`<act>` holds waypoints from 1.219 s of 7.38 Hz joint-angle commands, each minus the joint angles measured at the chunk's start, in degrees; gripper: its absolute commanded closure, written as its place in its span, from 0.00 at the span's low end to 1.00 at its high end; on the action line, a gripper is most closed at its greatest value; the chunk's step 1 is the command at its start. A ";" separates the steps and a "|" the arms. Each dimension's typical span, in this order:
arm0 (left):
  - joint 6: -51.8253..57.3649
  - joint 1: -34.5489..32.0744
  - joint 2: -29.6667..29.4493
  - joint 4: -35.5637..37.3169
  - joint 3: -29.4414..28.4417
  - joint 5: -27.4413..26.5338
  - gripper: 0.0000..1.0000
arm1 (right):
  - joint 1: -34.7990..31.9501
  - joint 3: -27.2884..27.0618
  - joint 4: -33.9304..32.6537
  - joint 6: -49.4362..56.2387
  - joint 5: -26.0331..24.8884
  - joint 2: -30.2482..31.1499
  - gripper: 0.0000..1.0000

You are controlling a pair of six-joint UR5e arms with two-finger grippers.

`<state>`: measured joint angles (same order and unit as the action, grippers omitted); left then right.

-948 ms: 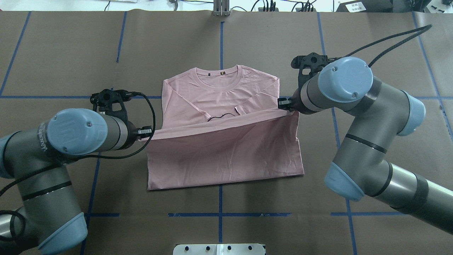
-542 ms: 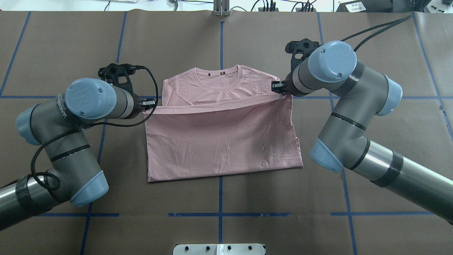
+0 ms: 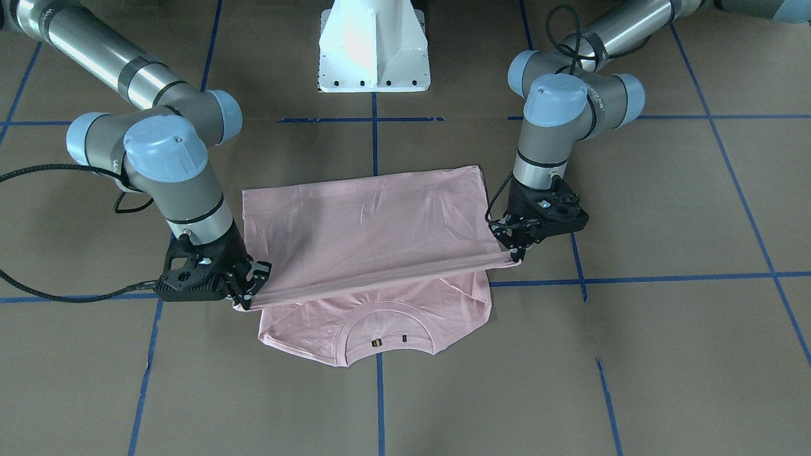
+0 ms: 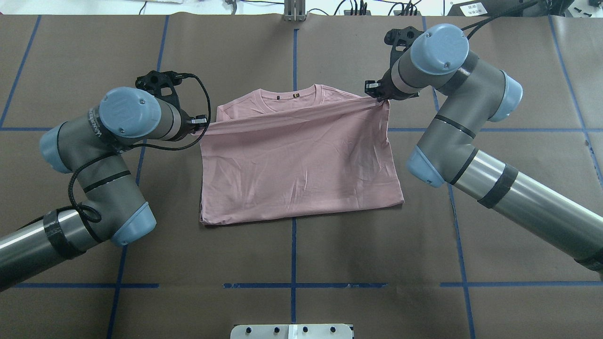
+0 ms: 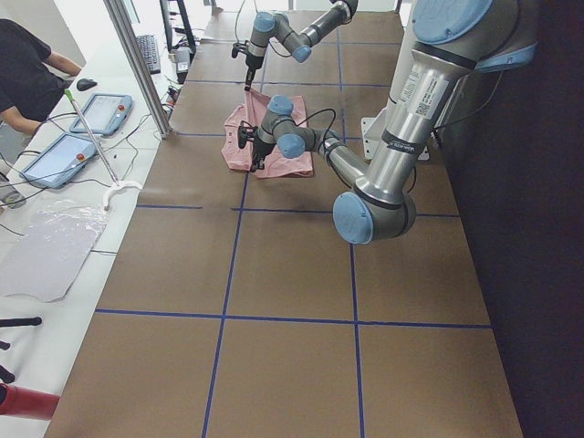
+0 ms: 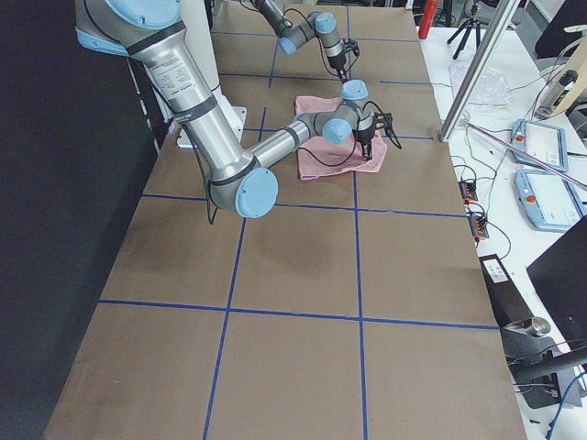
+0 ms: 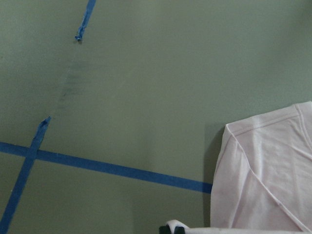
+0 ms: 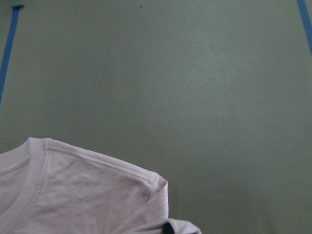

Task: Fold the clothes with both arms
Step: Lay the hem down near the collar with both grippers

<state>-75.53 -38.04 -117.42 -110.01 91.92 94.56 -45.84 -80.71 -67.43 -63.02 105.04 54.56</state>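
The pale pink T-shirt (image 4: 301, 165) lies on the brown table, its plain back side folded up over its front. Only the ribbed collar (image 4: 294, 96) and the shoulders still show beyond the fold. My left gripper (image 4: 203, 123) is shut on the left corner of the raised hem. My right gripper (image 4: 374, 92) is shut on the right corner, slightly farther out. The hem stretches taut between them just above the cloth, as the front view shows with the left gripper (image 3: 516, 253) and the right gripper (image 3: 247, 294). The wrist views show a shirt shoulder (image 7: 263, 175) and the collar edge (image 8: 29, 195). The print is hidden.
Blue tape lines (image 4: 293, 52) cross the brown table cover. The white pedestal base (image 3: 372, 50) stands behind the shirt on the robot's side. A person (image 5: 27, 73) sits at a side bench with tablets (image 5: 64, 155). A metal plate (image 4: 292, 331) lies at the near edge.
Both grippers have carried the hem away from the robot toward the collar. The fold now covers the sleeves and the print, and the folded shirt looks shorter.
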 commanded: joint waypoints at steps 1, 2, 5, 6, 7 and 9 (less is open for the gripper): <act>0.12 -0.10 -0.44 -0.73 -0.87 0.01 1.00 | -0.74 3.71 2.39 -0.08 0.25 -1.91 1.00; 0.12 -0.10 -0.53 -0.73 -0.87 0.01 1.00 | -0.57 3.71 2.39 -0.08 0.25 -2.09 1.00; 0.12 -0.37 -1.67 -0.55 -1.13 0.01 1.00 | 0.22 3.63 2.48 0.01 0.25 -2.53 1.00; 0.12 -0.37 -1.76 -0.64 -1.22 0.01 1.00 | 0.31 3.63 2.48 0.09 0.34 -2.53 1.00; 0.03 -0.37 -2.20 -0.64 -1.22 0.10 1.00 | 0.31 3.54 2.57 0.09 0.43 -2.62 0.96; -0.06 -0.37 -2.55 -0.55 -1.57 0.10 0.32 | 0.49 3.71 4.23 -0.17 0.42 -2.18 0.00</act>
<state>-75.51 -38.40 -119.74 -110.60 90.61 94.65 -45.43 -77.08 -63.97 -63.07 105.38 52.10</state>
